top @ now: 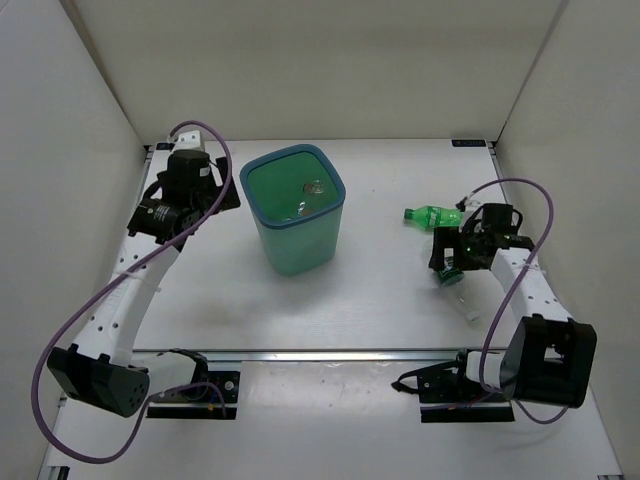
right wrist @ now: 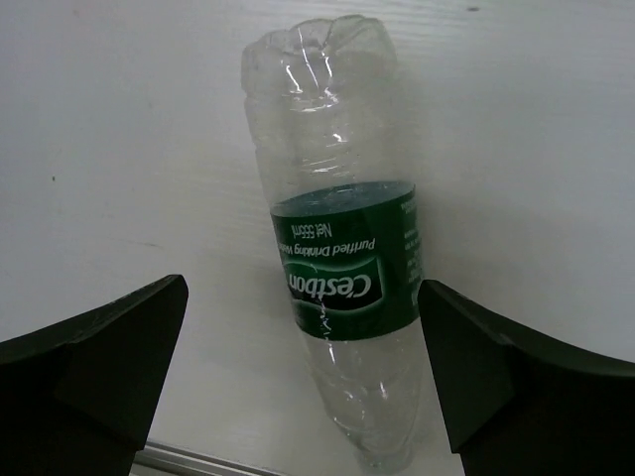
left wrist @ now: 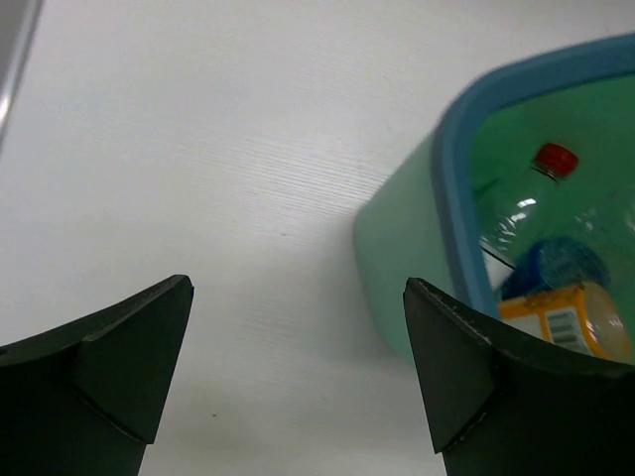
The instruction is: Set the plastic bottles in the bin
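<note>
**Clear bottle between the right fingers, not yet held**

Right fingers [right wrist: 89,377] are spread wide and empty, straddling a clear bottle [right wrist: 342,258] with a green label. It lies flat on the white tabletop [right wrist: 119,119], right side of the top view. Thin crinkled plastic, looks empty: likely light, squashy, slick, prone to roll. Best hold is probably across the labelled middle, with a gentle squeeze. Green bottle [top: 432,215] lies near it, higher in frame. Left fingers [left wrist: 119,367] are spread and empty beside the smooth, round-cornered teal bin [left wrist: 451,169] with a blue rim. A red-capped bottle [left wrist: 541,193] already lies inside.

Teal bin [top: 296,250] at centre, green bottle [top: 432,215] near the right tool [top: 451,274]
</note>
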You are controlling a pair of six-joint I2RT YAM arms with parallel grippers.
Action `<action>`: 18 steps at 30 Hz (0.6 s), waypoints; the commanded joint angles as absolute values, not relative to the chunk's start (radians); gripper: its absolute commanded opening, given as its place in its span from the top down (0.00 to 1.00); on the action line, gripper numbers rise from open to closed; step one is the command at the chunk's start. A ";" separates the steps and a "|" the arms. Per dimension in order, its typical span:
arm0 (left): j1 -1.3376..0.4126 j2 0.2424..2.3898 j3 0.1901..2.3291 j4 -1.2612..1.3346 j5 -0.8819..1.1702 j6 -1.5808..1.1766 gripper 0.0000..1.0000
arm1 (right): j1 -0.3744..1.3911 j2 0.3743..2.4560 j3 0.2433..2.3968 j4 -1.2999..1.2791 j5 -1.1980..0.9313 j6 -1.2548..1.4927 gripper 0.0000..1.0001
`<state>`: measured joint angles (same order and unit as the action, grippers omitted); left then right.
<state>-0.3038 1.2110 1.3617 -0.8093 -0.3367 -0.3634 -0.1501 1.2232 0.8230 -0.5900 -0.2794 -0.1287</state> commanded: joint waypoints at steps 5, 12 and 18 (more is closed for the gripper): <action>-0.207 1.141 1.293 -0.792 -0.442 -0.367 0.01 | -0.088 1.296 0.781 -0.489 -0.253 -0.267 0.01; -0.166 1.077 1.128 -0.819 -0.423 -0.426 0.01 | -0.055 1.304 0.741 -0.380 -0.297 -0.210 0.12; -0.143 1.014 1.066 -0.827 -0.409 -0.448 0.02 | 0.014 1.364 0.753 -0.368 -0.276 -0.196 0.14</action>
<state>-0.1558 1.0683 1.0657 -0.8272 -0.4091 -0.4274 -0.0132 1.3354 0.7387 -0.4026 -0.2707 -0.2104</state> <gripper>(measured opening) 0.984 0.864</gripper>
